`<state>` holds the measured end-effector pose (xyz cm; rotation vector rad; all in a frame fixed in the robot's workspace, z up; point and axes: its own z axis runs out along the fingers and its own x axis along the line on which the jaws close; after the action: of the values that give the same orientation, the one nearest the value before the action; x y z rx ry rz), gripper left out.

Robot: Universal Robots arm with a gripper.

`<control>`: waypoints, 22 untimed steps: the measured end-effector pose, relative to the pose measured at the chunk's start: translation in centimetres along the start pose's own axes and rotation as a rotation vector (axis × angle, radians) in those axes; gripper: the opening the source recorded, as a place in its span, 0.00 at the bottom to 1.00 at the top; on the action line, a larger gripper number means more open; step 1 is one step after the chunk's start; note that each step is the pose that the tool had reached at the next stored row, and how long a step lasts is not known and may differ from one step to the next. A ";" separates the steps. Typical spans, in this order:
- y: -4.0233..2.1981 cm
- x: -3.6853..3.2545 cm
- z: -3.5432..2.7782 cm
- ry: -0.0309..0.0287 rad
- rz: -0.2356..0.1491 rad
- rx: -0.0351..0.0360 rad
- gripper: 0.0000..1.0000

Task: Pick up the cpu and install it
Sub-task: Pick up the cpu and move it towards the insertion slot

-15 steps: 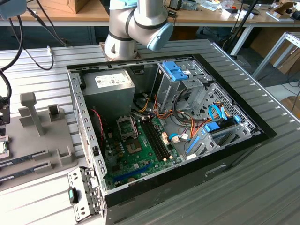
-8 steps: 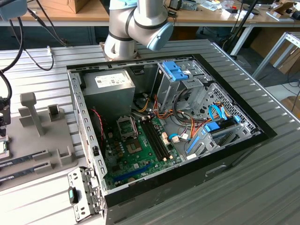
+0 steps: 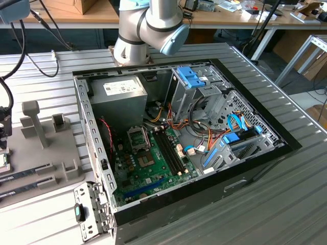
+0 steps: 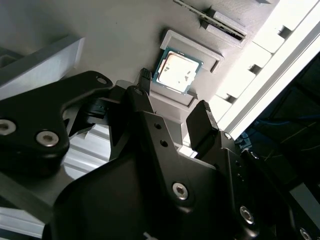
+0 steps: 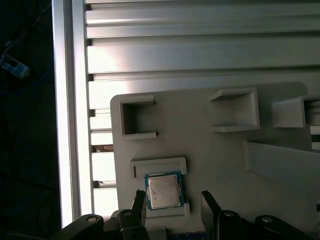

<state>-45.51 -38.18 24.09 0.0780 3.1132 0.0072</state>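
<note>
Ribbed aluminium tabletop [image 3: 286, 204] runs across the whole bench, with cluttered wooden desks behind it. On top of it stands an open computer case [image 3: 204, 191], its green motherboard [image 3: 148, 173] facing up and the silvery metal socket frame [image 3: 138, 137] sitting near the power supply; from this distance I cannot say for sure whether anything is in that socket. The grey arm [image 3: 148, 25] rises from behind the case and reaches off toward the exterior view's left. On that side a grey fixture plate [image 3: 46, 148] rests on the table, well apart from the motherboard. In the second wrist view the gripper [image 4: 174, 97] hangs over this plate with its two black fingers part open. The cpu [image 5: 163, 191], silvery with a thin green rim, lies flat in its shallow square recess on the plate, and in both wrist views it sits between the fingertips with a gap on each side. By my reckoning the job is at its very start: the gripper is lined up, nothing is grasped, and both the lift and the install remain.
</note>
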 end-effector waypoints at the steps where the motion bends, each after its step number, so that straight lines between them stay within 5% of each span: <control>1: 0.00 0.00 0.04 0.0000 0.000 0.0000 0.56; 22: 0.00 0.01 0.55 -0.0001 0.000 0.0001 0.56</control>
<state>-45.51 -38.18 23.53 0.0780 3.1132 0.0070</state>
